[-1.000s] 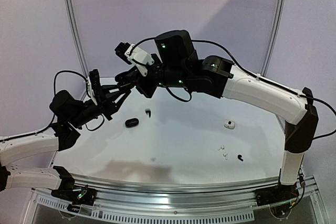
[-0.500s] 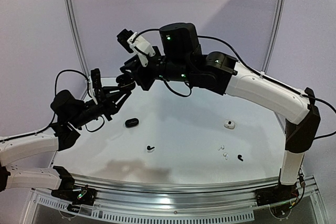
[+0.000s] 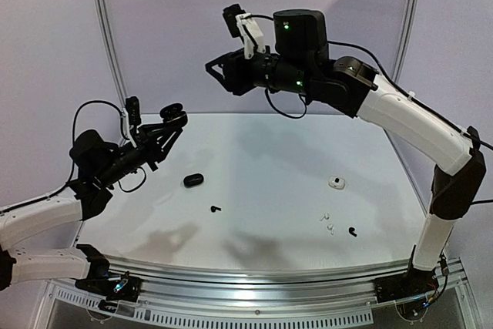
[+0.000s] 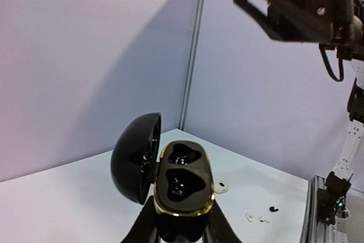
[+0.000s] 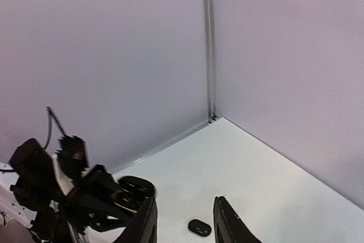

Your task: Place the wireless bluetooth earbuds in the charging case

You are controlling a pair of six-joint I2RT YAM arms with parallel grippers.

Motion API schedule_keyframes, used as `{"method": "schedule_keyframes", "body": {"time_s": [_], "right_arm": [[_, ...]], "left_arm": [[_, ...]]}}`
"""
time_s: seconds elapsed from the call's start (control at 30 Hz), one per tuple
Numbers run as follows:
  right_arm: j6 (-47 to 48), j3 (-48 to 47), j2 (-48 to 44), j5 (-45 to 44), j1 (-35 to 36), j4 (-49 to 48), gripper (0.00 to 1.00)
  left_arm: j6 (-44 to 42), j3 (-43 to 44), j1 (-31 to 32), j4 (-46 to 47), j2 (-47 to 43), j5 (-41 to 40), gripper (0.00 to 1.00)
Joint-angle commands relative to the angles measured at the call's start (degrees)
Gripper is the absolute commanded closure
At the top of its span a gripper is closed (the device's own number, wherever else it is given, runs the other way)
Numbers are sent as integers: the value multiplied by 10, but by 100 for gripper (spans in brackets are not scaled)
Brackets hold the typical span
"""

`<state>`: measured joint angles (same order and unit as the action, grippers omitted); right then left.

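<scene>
The left tool [image 4: 179,223] was clamped on the open charging case [image 4: 185,189] above the counter [image 3: 269,167], the right tool [image 3: 218,72] hung part-open and empty, and a black earbud [image 3: 215,209] lay loose on the counter, likely light, glossy and slippery, best pinched across its body.

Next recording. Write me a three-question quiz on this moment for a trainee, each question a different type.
1. True or false: the left pincer holds the black charging case with its lid open.
2. Fill in: the right pincer, raised above the table, stands open and holds ____.
3. How many cases rest on the table? A) one B) two C) three

Key: 1 true. 2 nothing. 3 B: the closed black case and the white case.
</scene>
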<state>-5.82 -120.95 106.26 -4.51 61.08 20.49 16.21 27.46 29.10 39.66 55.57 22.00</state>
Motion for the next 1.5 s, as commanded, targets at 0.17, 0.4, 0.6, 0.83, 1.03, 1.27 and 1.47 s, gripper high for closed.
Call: {"method": "schedule_keyframes", "body": {"time_s": [0.17,0.4,0.6,0.83,1.03,1.27,1.47], "right_arm": [[-85,8,135,-9,-36,201,52],[-79,-71,310,59,-24,265,55],[-47,-64,357,104,-1,224,42],[-33,-64,391,95,1,198,44],[-25,-64,410,97,1,207,50],[-26,-63,414,93,0,216,65],[-47,-38,393,74,1,242,73]], "left_arm": [[-8,0,-63,-81,-29,-47,100],[-13,-1,-73,-94,-34,-43,100],[-14,-2,-75,-93,-29,-38,100],[-11,-4,-75,-91,-28,-34,100],[-11,-4,-75,-89,-27,-31,100],[-11,-4,-75,-91,-25,-27,100],[-11,-2,-75,-91,-20,-24,100]]}}
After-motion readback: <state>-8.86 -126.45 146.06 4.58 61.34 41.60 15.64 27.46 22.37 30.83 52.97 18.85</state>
